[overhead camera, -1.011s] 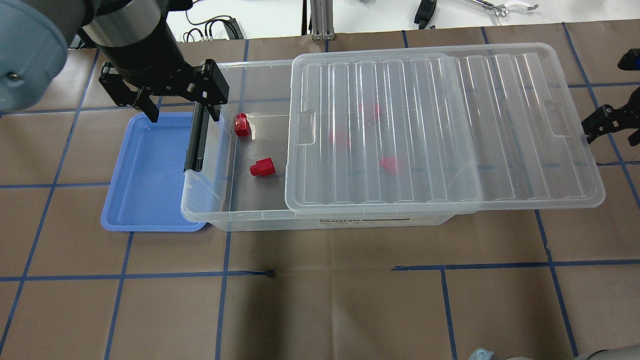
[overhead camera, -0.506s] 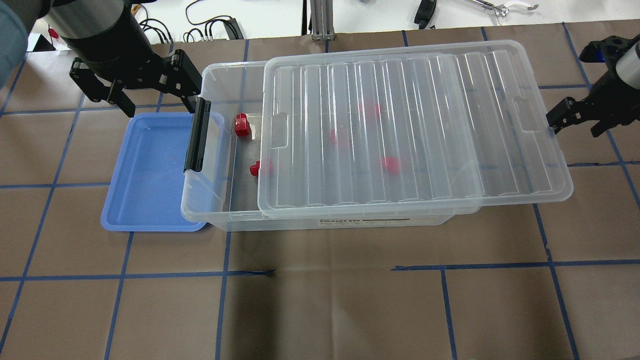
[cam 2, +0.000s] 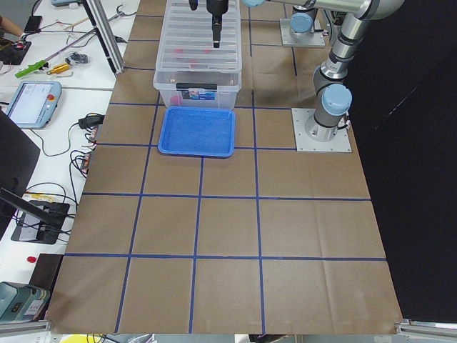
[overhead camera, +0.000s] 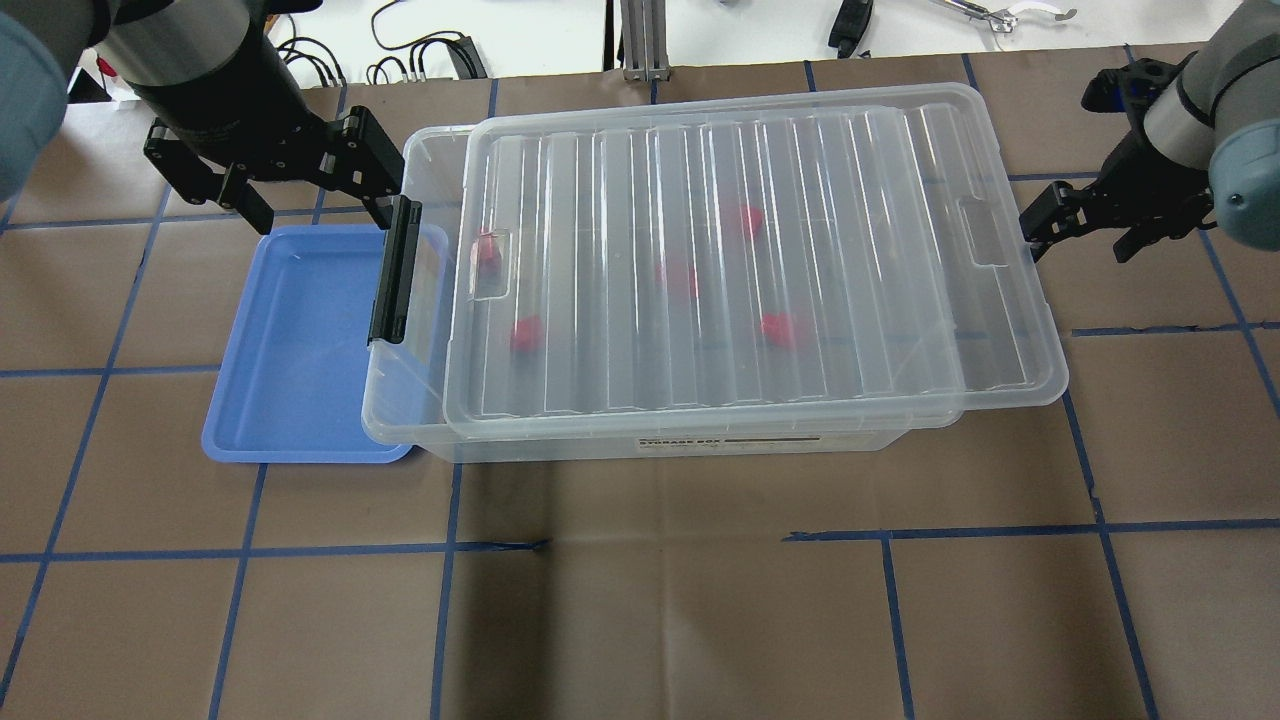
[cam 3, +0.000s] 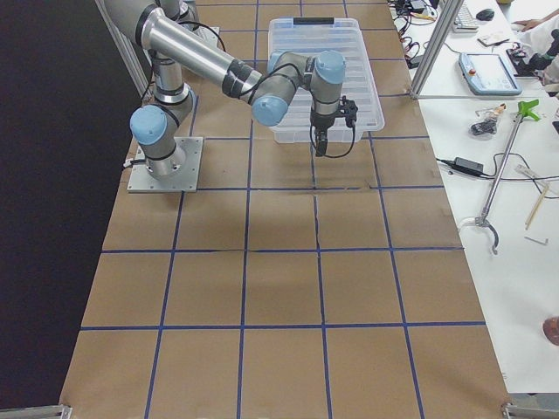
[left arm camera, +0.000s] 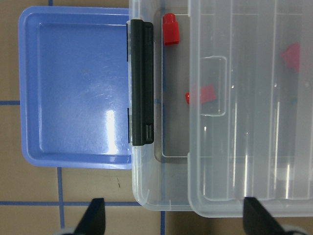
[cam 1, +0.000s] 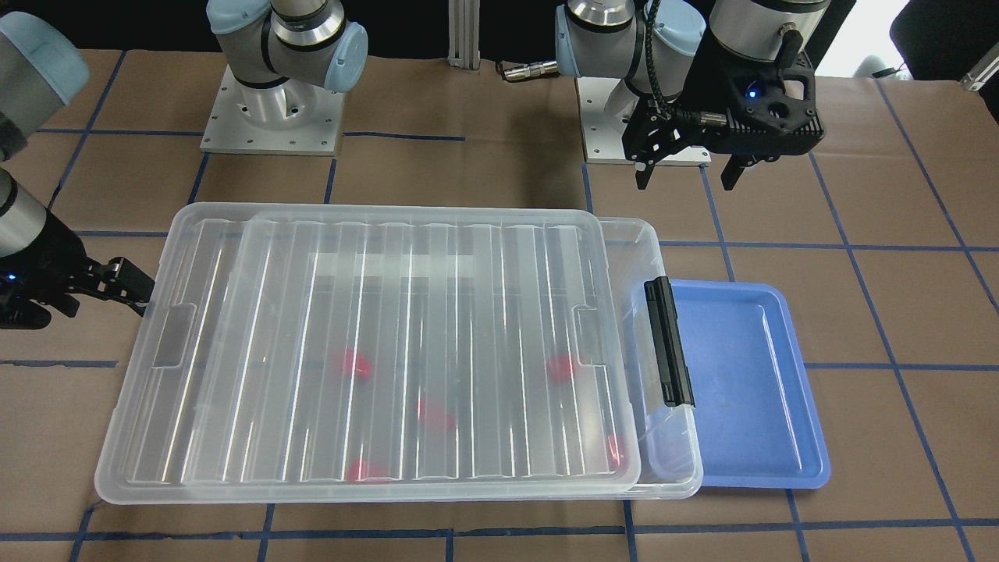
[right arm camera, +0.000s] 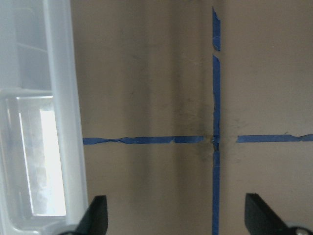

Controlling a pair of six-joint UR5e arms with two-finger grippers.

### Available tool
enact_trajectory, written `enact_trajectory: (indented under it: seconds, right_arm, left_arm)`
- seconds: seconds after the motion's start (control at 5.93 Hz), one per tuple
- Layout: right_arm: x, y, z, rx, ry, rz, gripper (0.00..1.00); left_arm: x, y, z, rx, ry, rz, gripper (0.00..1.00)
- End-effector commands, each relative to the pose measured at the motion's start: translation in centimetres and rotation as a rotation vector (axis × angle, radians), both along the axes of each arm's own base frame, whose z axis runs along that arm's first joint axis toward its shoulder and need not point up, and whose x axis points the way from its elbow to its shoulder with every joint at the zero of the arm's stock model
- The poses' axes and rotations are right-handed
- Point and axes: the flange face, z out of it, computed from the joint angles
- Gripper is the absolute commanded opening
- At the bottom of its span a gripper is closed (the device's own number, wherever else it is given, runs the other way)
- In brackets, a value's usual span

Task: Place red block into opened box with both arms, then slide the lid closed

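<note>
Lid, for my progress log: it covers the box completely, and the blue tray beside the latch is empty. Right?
Not completely. The overhead exterior view shows the lid stopping short, leaving a strip of the box at the latch end uncovered. The blue tray beside the latch is empty.

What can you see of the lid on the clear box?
The lid is a translucent, ribbed plastic rectangle with rounded corners and a recessed handle notch at each short end. It lies flat on the box, overhanging one end and leaving a strip open by the black latch. Red blocks show blurred through it. The right gripper hangs beside the overhanging end; contact unclear.
</note>
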Motion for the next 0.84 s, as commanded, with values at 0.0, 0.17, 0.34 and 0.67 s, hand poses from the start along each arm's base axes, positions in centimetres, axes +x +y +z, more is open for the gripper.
enact_trajectory:
  seconds: [0.0, 0.17, 0.34, 0.67]
  right_arm:
    - [4.3, -0.1, 0.4, -0.006, 0.0, -0.004, 1.0]
    - [5.3, -0.1, 0.4, -0.007, 0.001, 0.001, 1.0]
    - [5.3, -0.3, 0.9, -0.017, 0.004, 0.001, 1.0]
    - [5.0, -1.9, 6.2, -0.064, 0.018, 0.001, 1.0]
  left_arm:
    - [-0.3, -0.1, -0.9, -0.022, 0.022, -0.013, 0.98]
    - [-0.3, 0.2, -1.3, -0.04, 0.018, -0.013, 0.98]
    - [-0.2, 0.6, -1.0, -0.048, 0.015, -0.013, 0.98]
    - [-0.2, 0.6, -1.0, -0.048, 0.013, -0.014, 0.98]
